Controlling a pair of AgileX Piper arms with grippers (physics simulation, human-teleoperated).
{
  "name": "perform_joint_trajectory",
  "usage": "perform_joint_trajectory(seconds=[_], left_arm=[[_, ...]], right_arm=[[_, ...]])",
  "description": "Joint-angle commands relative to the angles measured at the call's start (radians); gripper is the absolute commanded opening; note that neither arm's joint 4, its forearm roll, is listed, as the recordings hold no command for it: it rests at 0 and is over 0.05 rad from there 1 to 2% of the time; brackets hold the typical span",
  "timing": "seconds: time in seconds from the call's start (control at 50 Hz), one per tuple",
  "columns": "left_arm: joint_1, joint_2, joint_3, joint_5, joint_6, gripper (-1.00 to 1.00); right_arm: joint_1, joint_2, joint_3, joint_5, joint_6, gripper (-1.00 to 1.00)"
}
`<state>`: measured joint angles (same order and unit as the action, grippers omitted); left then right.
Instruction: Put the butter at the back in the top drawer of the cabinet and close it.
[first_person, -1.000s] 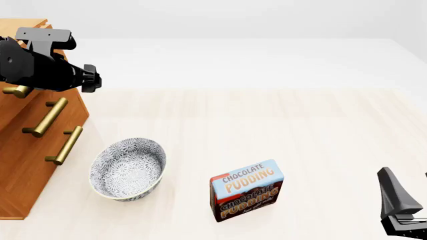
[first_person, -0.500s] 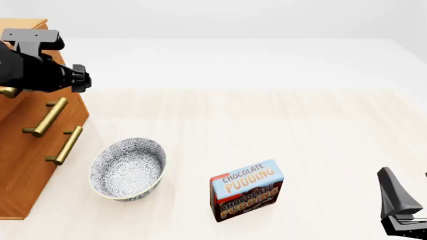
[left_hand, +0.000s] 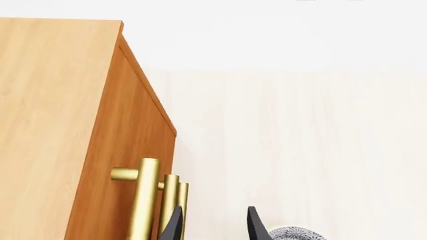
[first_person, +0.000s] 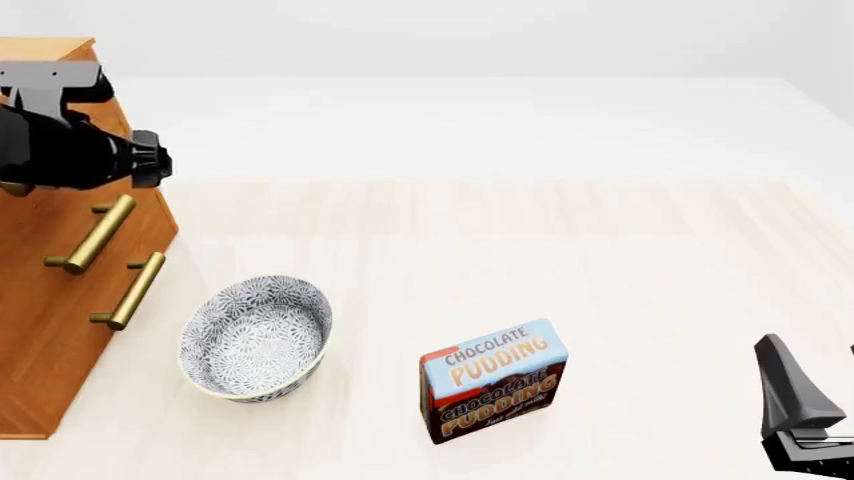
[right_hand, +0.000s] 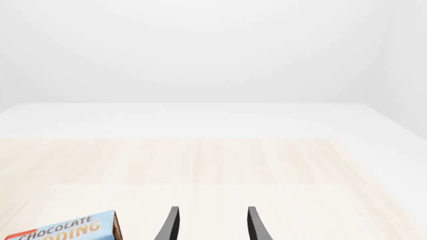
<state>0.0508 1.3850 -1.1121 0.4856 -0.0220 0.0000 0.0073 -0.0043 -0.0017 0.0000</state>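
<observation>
Left wrist view, jaws: we see the left gripper (left_hand: 212, 225) with its two dark fingertips apart and nothing between them, just beside the brass handles (left_hand: 143, 200) on the cabinet (left_hand: 60, 130).
Left gripper, front view: we find the left gripper's (first_person: 140, 160) black body against the upper front of the cabinet (first_person: 54, 300), hiding the top drawer, so we cannot point to its front.
Right gripper: in the right wrist view we see the right gripper (right_hand: 211, 224) spread open and empty, over bare table (right_hand: 267, 165); in the front view it (first_person: 801, 420) sits low at the table's near right edge, well apart from everything.
Butter: we find no small red box in any view; we judge it is likely inside the cabinet, but the pictures do not prove it.
Step in hand: we judge the drawer-closing stage, since the cabinet front looks flush in the wrist view.
Next move: we judge it calls for confirming the drawer is fully home, then backing the left arm clear of the handles.
Bowl: a patterned bowl (first_person: 254, 338) stands near the cabinet's foot.
Writing: the blue-and-brown box (first_person: 494, 380) reads "CHOCOLATE PUDDING" on both its blue and brown bands; smaller script below is illegible.
</observation>
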Motion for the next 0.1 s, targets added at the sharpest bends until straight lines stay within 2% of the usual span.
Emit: perform_joint_trajectory(seconds=[0.02,0.1], left_arm=[[0.024,-0.044,0.063,0.015,-0.036,1.0],[-0.007,-0.088,0.069,0.016,-0.051,1.0]], right_arm=[[0.0,0.0,0.0,0.0,0.0,1.0],[0.0,0.0,0.0,0.0,0.0,1.0]])
